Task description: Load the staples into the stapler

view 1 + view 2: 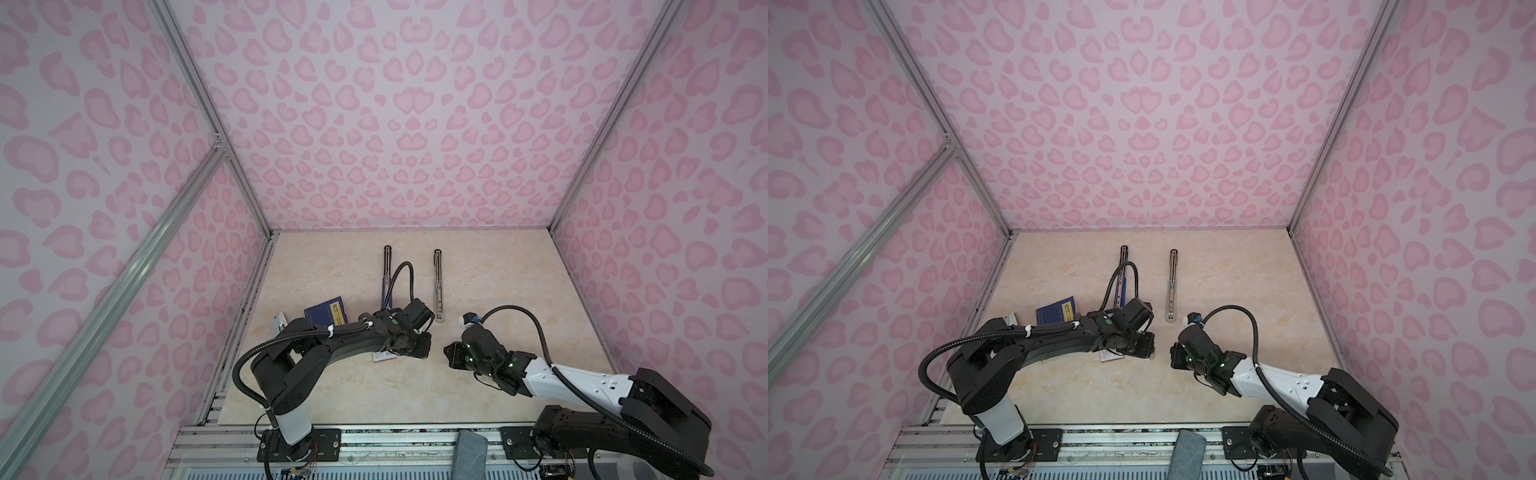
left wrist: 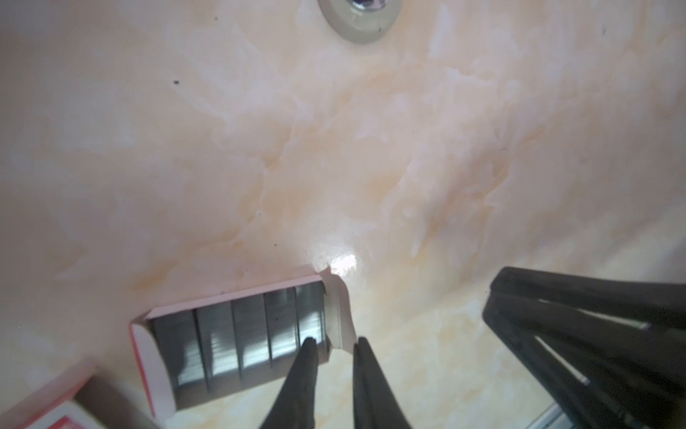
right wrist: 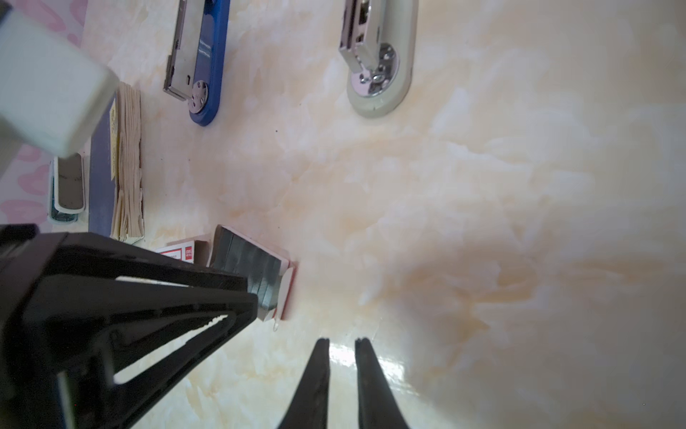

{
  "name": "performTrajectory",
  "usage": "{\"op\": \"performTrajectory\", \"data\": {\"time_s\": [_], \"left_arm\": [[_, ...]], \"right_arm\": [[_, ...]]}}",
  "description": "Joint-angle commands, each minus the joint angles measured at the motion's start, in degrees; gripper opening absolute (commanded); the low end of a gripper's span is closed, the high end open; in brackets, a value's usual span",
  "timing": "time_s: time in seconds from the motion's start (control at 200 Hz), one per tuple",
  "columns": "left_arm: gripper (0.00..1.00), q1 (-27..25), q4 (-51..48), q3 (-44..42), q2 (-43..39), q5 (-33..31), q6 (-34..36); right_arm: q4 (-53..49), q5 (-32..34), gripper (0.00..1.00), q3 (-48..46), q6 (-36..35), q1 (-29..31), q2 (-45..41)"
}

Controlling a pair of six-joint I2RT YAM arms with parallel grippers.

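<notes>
1. Surveying the marbled table (image 1: pixel 519 291): two staplers lie opened flat, the blue stapler (image 3: pixel 202 63) and the grey stapler (image 3: pixel 378 55). Their long axes are side by side and point toward the back wall. Which one is to be loaded, I cannot tell.
2. Left gripper (image 2: pixel 336 341): poised at one end of the tray, jaws a slim gap apart. One fingertip (image 2: pixel 308 356) overlaps the end strip; the other lies just outside the tray's end flap. Whether anything is pinched yet, I cannot tell.
3. Right gripper (image 3: pixel 342 341): tips slightly apart with bare table between them, holding nothing. It hovers near the tray but clear of it, so the left arm is plainly the nearer.
4. Dark blue booklet (image 1: pixel 322 320): carries a yellow label; the writing is too small to read.
5. White box (image 3: pixel 176 254): just beside the tray. The logo on its red label appears to read "deli"; the other print is illegible.
6. Tray (image 2: pixel 150 367): on the table under the left wrist, nearer the arm bases than both staplers.
7. Staples (image 2: pixel 219 341): five grey strips side by side in the tray, each with its long axis across the tray's width. The jaws close along the tray, across the end strip's narrow width. Judgement: the outer finger should go inside the flap, or cardboard gets gripped too.
</notes>
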Motion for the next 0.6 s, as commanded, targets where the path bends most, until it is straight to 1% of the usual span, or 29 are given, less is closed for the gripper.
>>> {"op": "performTrajectory", "data": {"time_s": [0.0, 0.205, 0.415, 0.515, 0.595], "left_arm": [[0.21, 0.0, -1.75, 1.28, 1.24, -0.56, 0.5], [0.2, 0.0, -2.49, 2.49, 3.13, -1.28, 0.57], [0.17, 0.0, -2.99, 3.42, 4.6, -1.5, 0.85], [0.12, 0.0, -3.15, 3.85, 5.26, -1.45, 1.03], [0.05, 0.0, -3.26, 3.96, 5.49, -1.38, 1.12]], "right_arm": [[-1.12, 1.03, 0.17, -0.79, 0.45, -0.55, -1.14], [-1.66, 1.21, 0.16, -1.34, 0.36, -1.14, -2.17], [-1.69, 0.97, 0.15, -1.53, 0.34, -1.48, -2.36], [-1.77, 1.02, 0.15, -1.84, 0.45, -1.53, -2.52], [-1.86, 1.14, 0.15, -2.12, 0.54, -1.66, -2.78]]}}
